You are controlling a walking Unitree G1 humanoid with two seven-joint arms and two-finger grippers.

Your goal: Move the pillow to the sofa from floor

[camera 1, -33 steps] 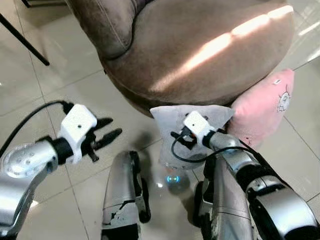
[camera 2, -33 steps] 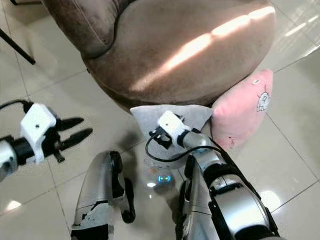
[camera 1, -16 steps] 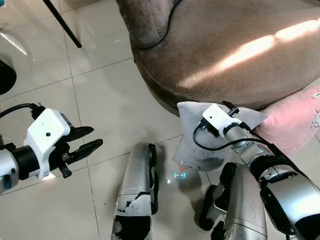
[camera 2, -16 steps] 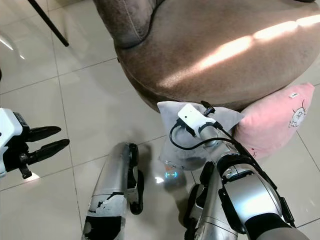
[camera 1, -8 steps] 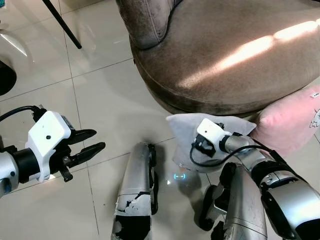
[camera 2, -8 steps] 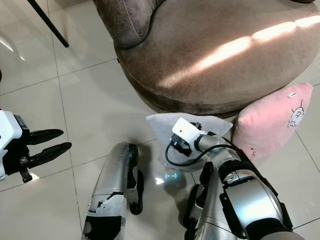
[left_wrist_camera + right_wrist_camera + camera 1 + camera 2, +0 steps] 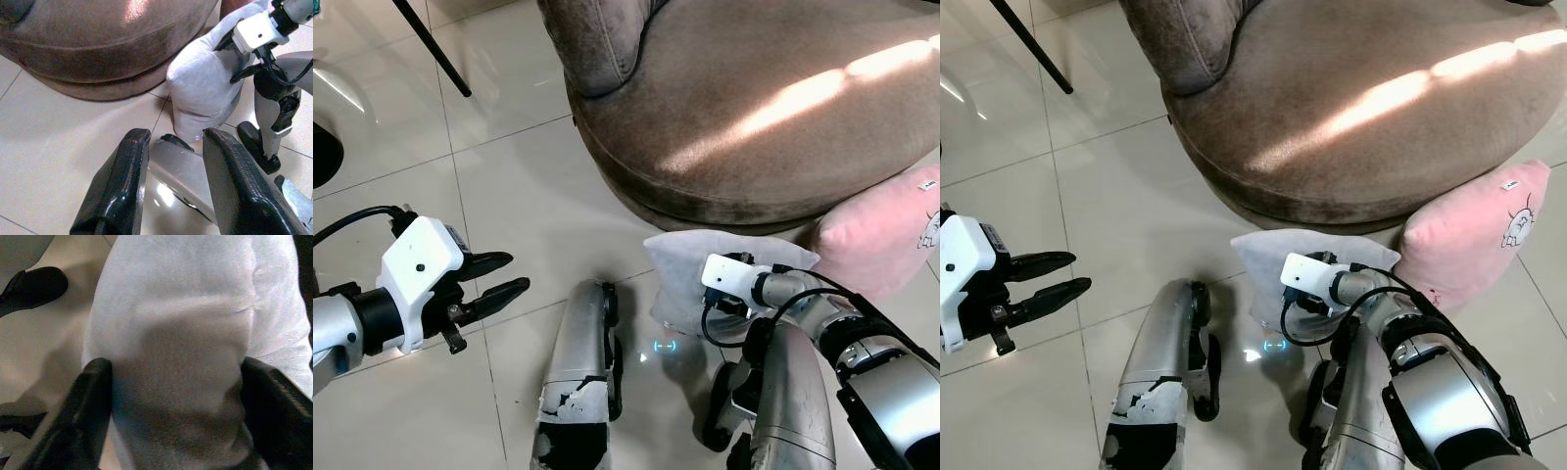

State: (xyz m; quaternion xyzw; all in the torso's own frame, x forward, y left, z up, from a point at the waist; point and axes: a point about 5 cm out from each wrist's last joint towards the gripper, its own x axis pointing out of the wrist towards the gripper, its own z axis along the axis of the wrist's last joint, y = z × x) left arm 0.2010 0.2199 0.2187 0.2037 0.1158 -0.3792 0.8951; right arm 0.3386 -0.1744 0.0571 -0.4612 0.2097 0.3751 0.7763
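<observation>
Right gripper (image 7: pixel 176 377) was our working claw: its two black fingers (image 7: pixel 93 396) stood wide apart with the white pillow (image 7: pixel 705 279) bulging between them, pressing on both sides of the fabric. We judged this a hold on the pillow. The left gripper (image 7: pixel 494 284) hung apart from the pillow, on its far side from the pink one, fingers moderately open and holding nothing.

We located the white pillow just in front of our own legs, upright on the tiled floor (image 7: pixel 519 196), its top edge close under the rim of the brown sofa (image 7: pixel 754 108). A pink pillow (image 7: pixel 881 240) leaned against the sofa just beside the white one.

We judged the white pillow to be light, soft and easily compressed. Its cover appeared matte, so slipping seemed unlikely. We recommended gripping deep into the body near its upper edge, since a shallow pinch of loose fabric could pull free.

Beyond the pillow, the sofa seat lay broad and sunlit.
</observation>
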